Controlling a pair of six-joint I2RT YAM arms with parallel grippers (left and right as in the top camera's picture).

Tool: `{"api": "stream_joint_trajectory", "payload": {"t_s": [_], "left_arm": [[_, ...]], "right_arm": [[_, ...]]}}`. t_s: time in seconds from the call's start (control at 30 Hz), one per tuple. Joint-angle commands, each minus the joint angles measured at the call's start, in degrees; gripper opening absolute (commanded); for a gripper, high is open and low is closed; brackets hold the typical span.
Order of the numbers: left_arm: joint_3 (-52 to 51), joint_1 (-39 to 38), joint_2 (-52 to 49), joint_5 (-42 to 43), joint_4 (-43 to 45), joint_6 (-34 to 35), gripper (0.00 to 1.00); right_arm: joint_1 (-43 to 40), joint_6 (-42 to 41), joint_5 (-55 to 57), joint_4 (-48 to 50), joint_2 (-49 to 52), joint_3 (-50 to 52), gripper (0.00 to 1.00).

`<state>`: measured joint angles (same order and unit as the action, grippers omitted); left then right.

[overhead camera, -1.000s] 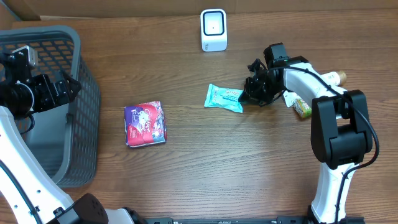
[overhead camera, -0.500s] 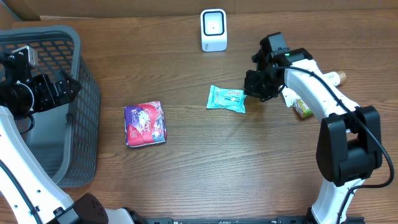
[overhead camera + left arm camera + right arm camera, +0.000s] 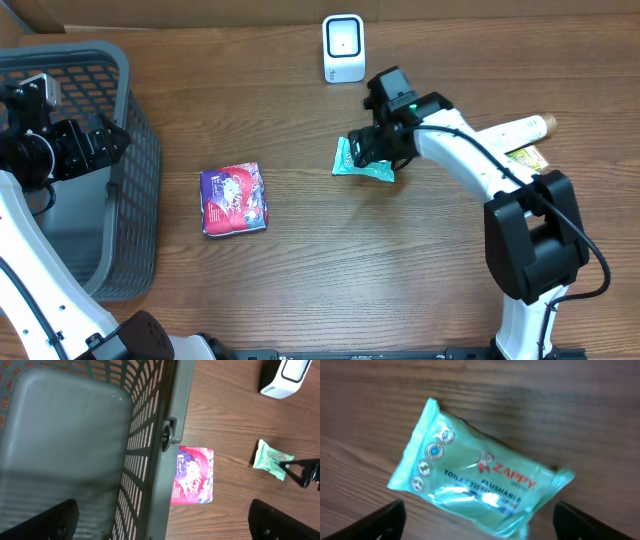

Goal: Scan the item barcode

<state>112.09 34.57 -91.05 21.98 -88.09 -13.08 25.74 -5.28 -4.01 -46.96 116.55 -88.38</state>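
Above the teal wipes packet (image 3: 475, 485), the right tool (image 3: 368, 152) has arrived, opened.

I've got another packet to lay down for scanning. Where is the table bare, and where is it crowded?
Bare: the front strip from the basket to the right arm's base, and the wood between the red packet and the scanner. Crowded: around the teal wipes packet under the open right gripper, and by the yellow packet far right.

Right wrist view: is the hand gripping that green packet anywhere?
Nothing held: the right hand is open above the wipes packet lying on the table.
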Motion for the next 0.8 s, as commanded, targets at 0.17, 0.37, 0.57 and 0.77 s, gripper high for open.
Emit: {"api": "stream_joint_trajectory", "payload": {"t_s": [0.17, 0.37, 0.57, 0.77], "left_arm": [[0.09, -0.09, -0.35, -0.13, 0.09, -0.2, 1.0], [0.09, -0.2, -0.35, -0.13, 0.07, -0.2, 1.0], [0.09, -0.13, -0.35, -0.13, 0.07, -0.2, 1.0], [0.09, -0.09, -0.35, -0.13, 0.04, -0.2, 1.0]], "right_arm": [[-0.35, 33.68, 4.35, 3.06, 1.03, 1.01, 0.91], [-1.09, 38.8, 3.87, 3.65, 3.17, 1.03, 0.87], [-3.08, 38.8, -1.77, 4.33, 4.02, 1.03, 0.85], [-5.22, 38.77, -6.34, 4.92, 4.44, 1.07, 0.8]]}}
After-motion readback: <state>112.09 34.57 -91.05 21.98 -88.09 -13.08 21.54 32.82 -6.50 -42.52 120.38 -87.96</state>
